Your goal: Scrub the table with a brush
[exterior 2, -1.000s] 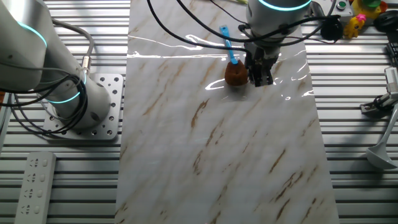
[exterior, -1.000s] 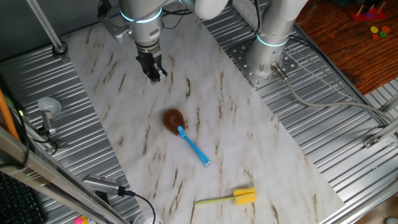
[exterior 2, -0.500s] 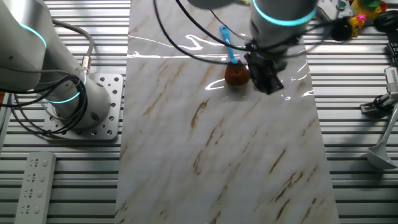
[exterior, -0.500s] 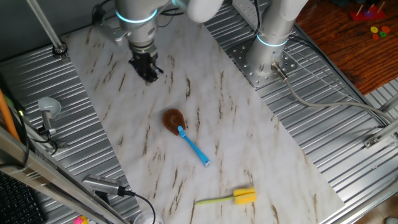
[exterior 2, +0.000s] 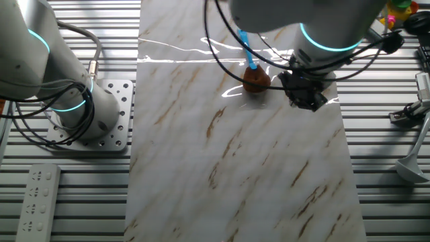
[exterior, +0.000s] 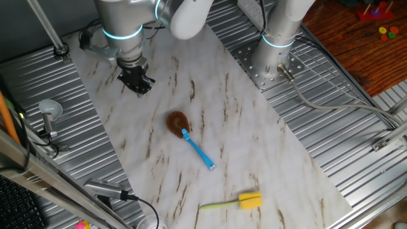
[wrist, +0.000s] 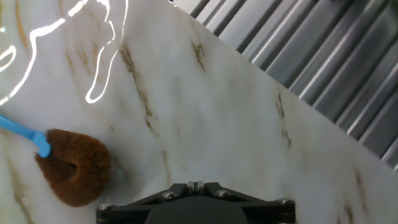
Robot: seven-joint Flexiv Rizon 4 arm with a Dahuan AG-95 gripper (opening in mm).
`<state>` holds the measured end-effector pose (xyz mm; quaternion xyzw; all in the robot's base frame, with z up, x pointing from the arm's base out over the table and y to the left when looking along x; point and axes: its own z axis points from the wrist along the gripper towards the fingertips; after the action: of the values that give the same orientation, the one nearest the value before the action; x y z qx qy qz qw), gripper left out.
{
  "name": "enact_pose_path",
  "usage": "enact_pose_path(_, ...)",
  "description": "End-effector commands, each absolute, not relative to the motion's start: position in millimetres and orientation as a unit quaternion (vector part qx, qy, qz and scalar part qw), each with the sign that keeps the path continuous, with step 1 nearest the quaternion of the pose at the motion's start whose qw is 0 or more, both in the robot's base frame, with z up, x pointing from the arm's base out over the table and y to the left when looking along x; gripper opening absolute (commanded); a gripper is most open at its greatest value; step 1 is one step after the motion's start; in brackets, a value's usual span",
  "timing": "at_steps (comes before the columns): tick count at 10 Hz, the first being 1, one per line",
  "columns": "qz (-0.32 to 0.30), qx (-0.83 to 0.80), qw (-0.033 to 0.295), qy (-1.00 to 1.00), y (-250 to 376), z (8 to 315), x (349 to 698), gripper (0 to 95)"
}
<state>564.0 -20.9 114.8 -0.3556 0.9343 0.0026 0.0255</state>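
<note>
The brush [exterior: 189, 135] lies loose on the table [exterior: 254, 152], roughly mid-sheet in one fixed view, brown bristle head toward the far left, blue handle running out to the near right. Nothing grips it. In the hand view the bristle head [wrist: 73, 165] sits at the lower left, with only a short stub of handle showing.

The gripper [exterior: 136, 82] hangs over the far left part of the sheet, apart from the brush and close to the sheet's edge beside the ribbed metal surround [exterior: 70, 114]. The other fixed view confirms the gripper [exterior 2: 307, 97] is just to the right of the bristle head, not touching it. It carries nothing; its fingers are closed.

Assessment: scrubbing is not begun; the shut gripper is moving away from the brush. The next move calls for keeping the fingers shut where they are, away from the brush.

A yellow brush [exterior: 238, 202] lies at the near end, not required.
</note>
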Motion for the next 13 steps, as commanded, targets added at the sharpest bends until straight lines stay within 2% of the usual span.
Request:
enact_pose_path(1,0.009,-0.372,0.026,0.928,-21.3,114.0,563.7,0.0)
enact_pose_path(5,-0.002,-0.412,0.023,0.911,-26.7,116.0,562.4,0.0)
enact_pose_path(10,0.015,-0.438,0.015,0.899,-21.6,112.6,563.1,0.0)
enact_pose_path(11,0.020,-0.447,0.014,0.894,-11.3,107.1,562.9,19.0)
enact_pose_path(13,0.019,-0.442,0.010,0.897,18.1,98.2,554.8,19.0)
